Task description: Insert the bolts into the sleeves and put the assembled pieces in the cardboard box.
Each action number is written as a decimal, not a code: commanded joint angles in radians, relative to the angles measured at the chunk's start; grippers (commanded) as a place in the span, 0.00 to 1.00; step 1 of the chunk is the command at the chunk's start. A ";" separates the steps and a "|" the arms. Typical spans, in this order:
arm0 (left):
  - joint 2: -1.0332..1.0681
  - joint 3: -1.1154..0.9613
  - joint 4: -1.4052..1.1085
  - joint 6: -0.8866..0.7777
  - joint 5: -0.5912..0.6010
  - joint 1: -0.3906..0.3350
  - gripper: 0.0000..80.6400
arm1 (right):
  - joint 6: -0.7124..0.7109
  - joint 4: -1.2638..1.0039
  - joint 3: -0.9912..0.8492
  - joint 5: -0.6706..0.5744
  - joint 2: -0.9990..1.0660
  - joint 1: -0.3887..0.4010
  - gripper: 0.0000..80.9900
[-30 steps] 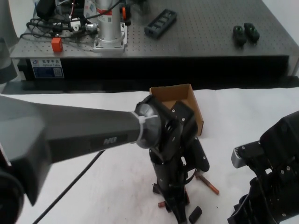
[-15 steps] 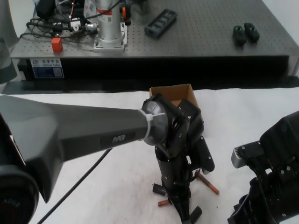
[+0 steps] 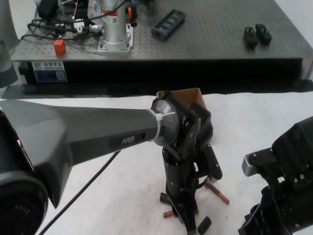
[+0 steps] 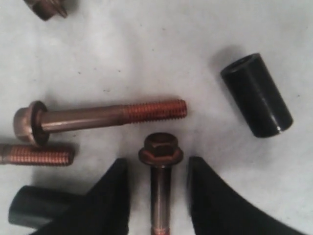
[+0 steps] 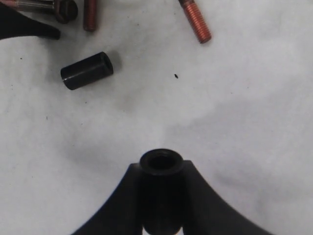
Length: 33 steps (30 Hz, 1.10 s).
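Since one second ago, the left arm's wrist has shifted toward the cardboard box (image 3: 197, 99) in the high view and now overlaps the box's front wall. The right arm at the lower right has not moved.

Left gripper (image 4: 157, 161): it points down at the white cloth (image 3: 269, 117), on the near side of the box. Its fingers (image 4: 215, 205) are spread, one on each side of a copper-coloured bolt (image 4: 160, 191) that lies flat on the cloth. A narrow gap shows between each finger and the bolt's shank. The flanged head projects just past the fingertips.

Second bolt (image 4: 98, 117): it lies flat, crosswise to the first and just beyond its head, without touching it. The threaded end of a third bolt (image 4: 36, 154) lies just beside the second bolt's head.

Loose sleeve (image 4: 257, 95): black and lying on its side, it is near the left gripper but apart from it and from the bolts. A further sleeve (image 4: 27, 213) is partly hidden behind one finger.

Right gripper (image 5: 161, 169): its fingers pinch a black held sleeve (image 5: 161, 200) between them, over the cloth. The sleeve's open bore faces out past the fingertips.

Cardboard box: it stands open-topped on the cloth behind the left arm's wrist. Its contents cannot be told.
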 commanded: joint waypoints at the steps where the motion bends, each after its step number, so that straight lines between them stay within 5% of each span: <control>1: 0.015 -0.006 0.017 0.002 -0.013 0.001 0.25 | 0.002 -0.003 -0.001 -0.017 -0.012 -0.001 0.02; 8: 0.026 -0.006 -0.007 0.002 0.021 0.001 0.01 | 0.004 -0.003 -0.001 -0.031 -0.012 -0.001 0.02; 19: -0.197 0.056 -0.266 -0.404 0.044 0.077 0.01 | -0.003 -0.077 0.000 -0.134 -0.061 -0.001 0.02; 27: -0.566 0.480 -0.861 -0.807 0.364 0.214 0.01 | 0.160 -0.424 0.097 -0.571 -0.068 0.027 0.02; 33: -0.654 0.714 -1.324 -1.099 0.549 0.221 0.01 | 0.338 -0.865 0.192 -0.617 -0.068 0.152 0.02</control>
